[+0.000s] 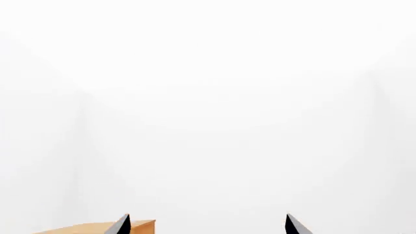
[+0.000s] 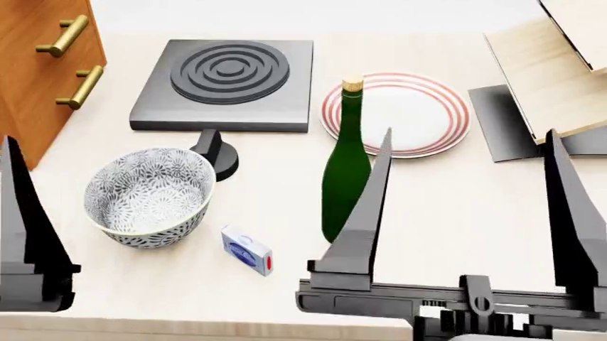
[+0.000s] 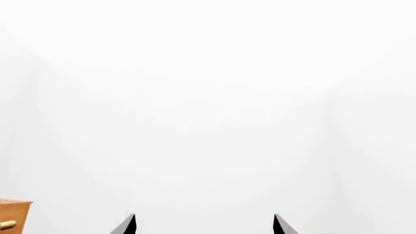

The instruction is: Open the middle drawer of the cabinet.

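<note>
Starting at head view's far left: the cabinet (image 2: 38, 78) sits at the tabletop (image 2: 455, 206) left edge, orange-brown wood grain, two brass bar handles (image 2: 62, 35) visible one above the other. Can't tell from these views which one belongs to the middle drawer. Left gripper (image 2: 28, 234) is low at the left edge, only one dark finger in head view; nothing between the fingers. Left wrist view shows both tips spread wide against blank white, with a corner of the cabinet top beside one tip.

Next along: patterned bowl (image 2: 149, 195) near the front, a black knob-like piece (image 2: 216, 153) just behind it, and a dark square hotplate (image 2: 227, 82) with concentric rings further back. Small blue-white box (image 2: 246, 250) lies flat just right of the bowl. Green bottle (image 2: 346, 167) stands upright mid-tabletop, just in front of the red-rimmed plate (image 2: 403, 114).

Right gripper (image 2: 470, 206) is front right, fingers spread wide, empty, well apart from the cabinet. Left finger overlaps the bottle in view; contact unclear. Right wrist view: tips wide apart, mostly white, a sliver of cabinet with a brass handle at the edge.

Far right: pale wood rack (image 2: 550, 71) over a dark grey mat (image 2: 507, 135).
</note>
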You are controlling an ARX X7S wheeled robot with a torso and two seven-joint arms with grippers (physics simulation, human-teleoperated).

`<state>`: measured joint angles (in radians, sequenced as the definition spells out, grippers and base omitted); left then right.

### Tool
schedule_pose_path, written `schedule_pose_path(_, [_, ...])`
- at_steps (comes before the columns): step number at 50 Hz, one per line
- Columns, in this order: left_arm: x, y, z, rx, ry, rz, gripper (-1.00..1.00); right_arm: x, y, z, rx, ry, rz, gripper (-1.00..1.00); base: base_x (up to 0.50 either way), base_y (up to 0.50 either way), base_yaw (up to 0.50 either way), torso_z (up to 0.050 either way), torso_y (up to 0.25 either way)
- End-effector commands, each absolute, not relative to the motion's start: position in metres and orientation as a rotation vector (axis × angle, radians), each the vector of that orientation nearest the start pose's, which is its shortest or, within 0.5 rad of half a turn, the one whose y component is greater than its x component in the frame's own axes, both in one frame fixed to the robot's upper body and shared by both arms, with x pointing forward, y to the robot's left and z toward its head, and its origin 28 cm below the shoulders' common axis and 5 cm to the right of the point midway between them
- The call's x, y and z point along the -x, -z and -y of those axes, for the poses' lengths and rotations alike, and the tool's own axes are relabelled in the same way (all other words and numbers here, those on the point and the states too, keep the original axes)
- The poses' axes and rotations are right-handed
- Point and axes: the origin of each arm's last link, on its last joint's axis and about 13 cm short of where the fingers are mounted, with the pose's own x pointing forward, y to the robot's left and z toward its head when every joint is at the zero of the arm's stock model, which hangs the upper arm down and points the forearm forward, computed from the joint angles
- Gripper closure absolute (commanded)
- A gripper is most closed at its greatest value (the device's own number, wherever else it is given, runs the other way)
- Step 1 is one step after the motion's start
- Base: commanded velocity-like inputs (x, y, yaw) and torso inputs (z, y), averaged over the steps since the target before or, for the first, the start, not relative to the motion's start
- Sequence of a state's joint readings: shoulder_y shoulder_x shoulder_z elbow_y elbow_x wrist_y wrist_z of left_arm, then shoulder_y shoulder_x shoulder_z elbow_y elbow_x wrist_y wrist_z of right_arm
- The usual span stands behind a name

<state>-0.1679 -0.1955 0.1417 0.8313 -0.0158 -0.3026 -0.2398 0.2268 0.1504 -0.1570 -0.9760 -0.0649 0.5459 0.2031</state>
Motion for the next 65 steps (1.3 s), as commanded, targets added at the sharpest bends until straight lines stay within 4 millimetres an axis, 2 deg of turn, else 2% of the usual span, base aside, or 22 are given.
schedule_pose_path(1, [-0.175,-0.217,-0.21,-0.044,-0.068,0.795,-1.0,-0.17,-0.219,0.092,0.141,0.104,0.764,-1.0,0.0,0.0,0.0,0.0,0.0])
schedule_pose_path(5, [-0.169,-0.223,-0.211,-0.032,-0.062,0.82,-1.0,-0.168,-0.219,0.09,0.14,0.088,0.781,-1.0,0.0,0.0,0.0,0.0,0.0])
schedule_pose_path(30, [-0.164,-0.229,-0.214,-0.043,-0.08,0.852,-1.0,-0.159,-0.217,0.087,0.125,0.048,0.872,-1.0,0.01,0.0,0.0,0.0,0.0])
schedule_pose_path(65, [-0.166,-0.227,-0.214,-0.064,-0.085,0.86,-1.0,-0.158,-0.218,0.087,0.143,0.051,0.895,-1.0,0.49,0.0,0.0,0.0,0.0])
